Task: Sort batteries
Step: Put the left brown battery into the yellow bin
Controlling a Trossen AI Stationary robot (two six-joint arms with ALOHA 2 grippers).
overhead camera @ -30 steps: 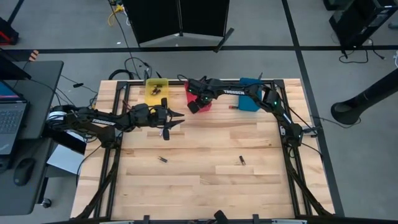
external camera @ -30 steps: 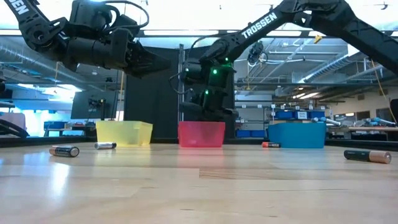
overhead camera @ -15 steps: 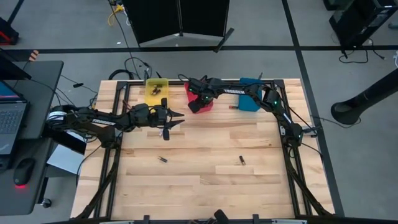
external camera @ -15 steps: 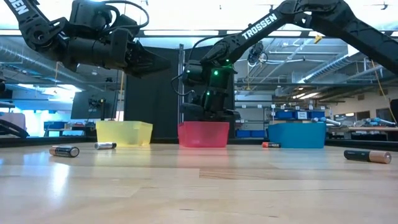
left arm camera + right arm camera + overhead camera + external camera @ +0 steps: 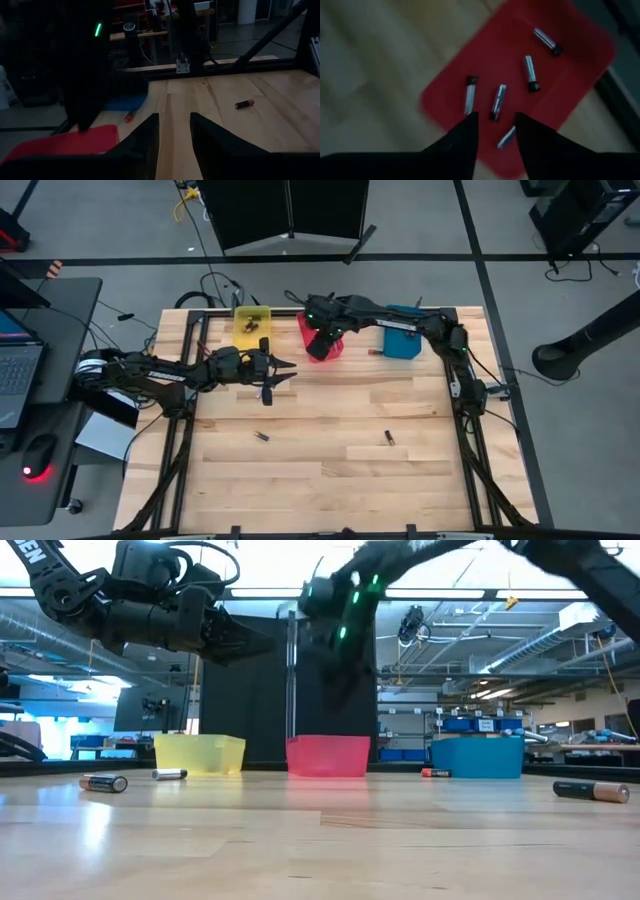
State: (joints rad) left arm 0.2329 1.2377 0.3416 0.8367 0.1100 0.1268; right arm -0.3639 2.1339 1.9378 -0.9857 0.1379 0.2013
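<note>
My right hand [image 5: 495, 131] hangs released over the red bin [image 5: 570, 75] to drop batteries [image 5: 498, 102]; left hand [image 5: 172, 132] waits, parted, empty.

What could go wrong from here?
The right hand hangs open above the red bin, close to the five batteries inside; dipping again might knock the bin. The left hand hovers open over bare wood, and the battery by the blue bin could roll if bumped.

Pale butcher-block wooden table [image 5: 330, 480] has a smooth satin sheen. Translucent yellow plastic bin [image 5: 199, 754] and red plastic bin [image 5: 327, 756] look glossy, the small cylindrical batteries [image 5: 498, 102] shiny metal, both arms matt black.
</note>
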